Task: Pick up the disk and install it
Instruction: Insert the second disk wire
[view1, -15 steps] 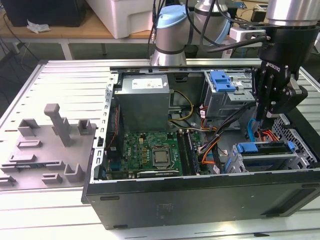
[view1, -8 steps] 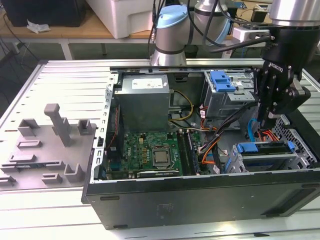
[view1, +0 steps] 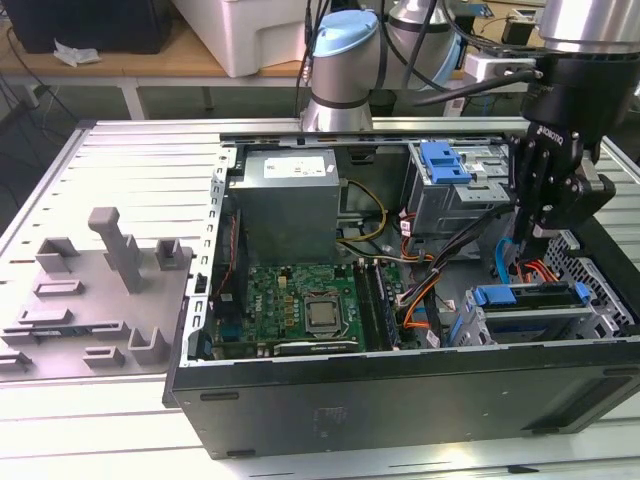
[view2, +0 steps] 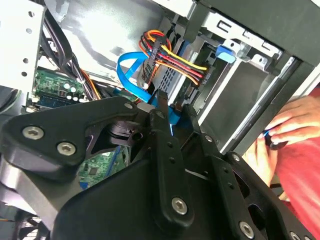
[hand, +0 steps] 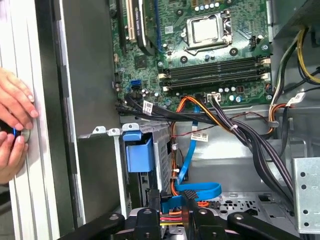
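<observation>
The disk (view1: 545, 303) seems to lie flat inside the metal drive bay (view1: 480, 325) at the case's front corner on the exterior view's right. It sits under the blue latch (view1: 505, 294) and the cage hides most of it. My gripper (view1: 531, 243) hangs just behind that bay. In both wrist views its fingers are part open near a flat blue data cable (view2: 131, 62), by the red, yellow and black power leads (view2: 172, 62). The gripper (view2: 174, 112) (hand: 172, 198) is close to the bay's rear.
The open computer case (view1: 400, 400) lies on a slatted table, with the motherboard (view1: 300, 305) and power supply (view1: 290, 205) inside. A second bay with a blue latch (view1: 445, 162) sits further back. A person's hands (hand: 12, 125) (view2: 292, 127) are out beyond the case's outer wall. A grey fixture plate (view1: 90, 300) lies beside the case.
</observation>
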